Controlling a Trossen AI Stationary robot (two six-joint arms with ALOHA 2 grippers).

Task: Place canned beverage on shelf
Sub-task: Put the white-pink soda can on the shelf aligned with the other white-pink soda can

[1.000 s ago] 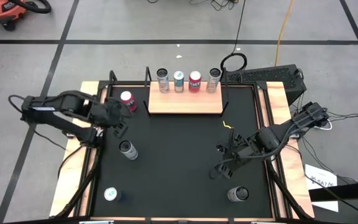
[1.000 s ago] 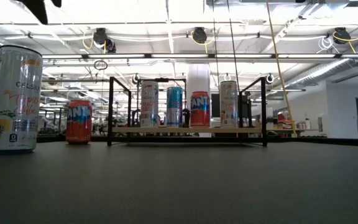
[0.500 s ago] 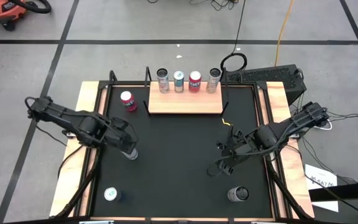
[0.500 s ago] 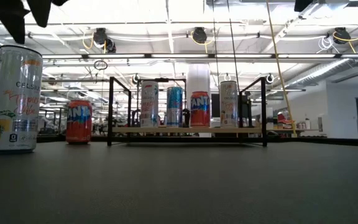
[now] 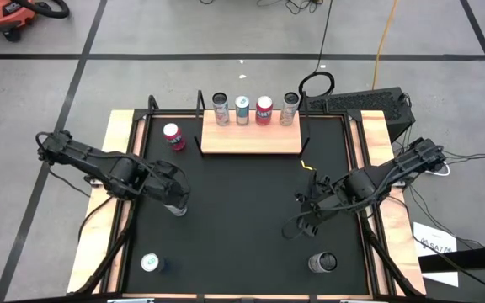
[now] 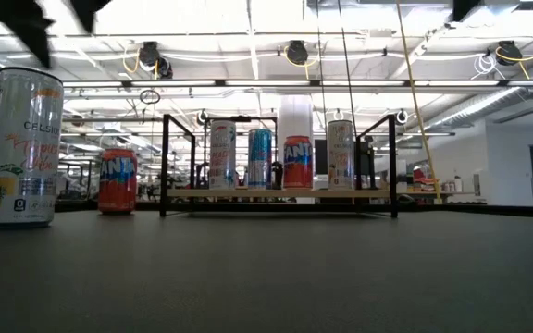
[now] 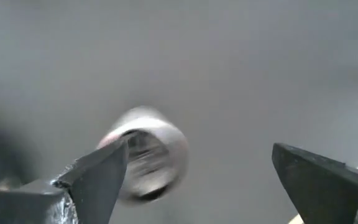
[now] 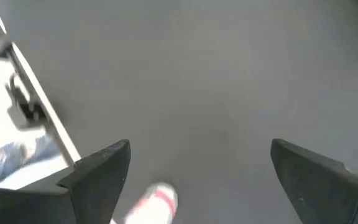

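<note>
The light wooden shelf (image 5: 251,139) with black posts stands at the table's far middle and bears four cans along its far edge (image 5: 253,109); they also show in the low view (image 6: 276,153). A red can (image 5: 173,136) stands on the table left of the shelf. A tall white can (image 6: 21,148) stands upright on the table at mid-left. My left gripper (image 5: 175,195) is open and hovers just above it, with the can's top (image 7: 145,154) below and between its fingers, nearer one finger (image 7: 98,174). My right gripper (image 5: 306,217) is open and empty at mid-right.
Two more cans stand near the table's near edge, one at the left (image 5: 150,263) and one at the right (image 5: 322,263). A small yellow strip is attached to my right gripper. Wooden strips (image 5: 116,210) run along both table sides.
My left gripper has gone from beside the red can toward the table's near edge and now stands over the white can. It has stayed open. The cans have not moved.
</note>
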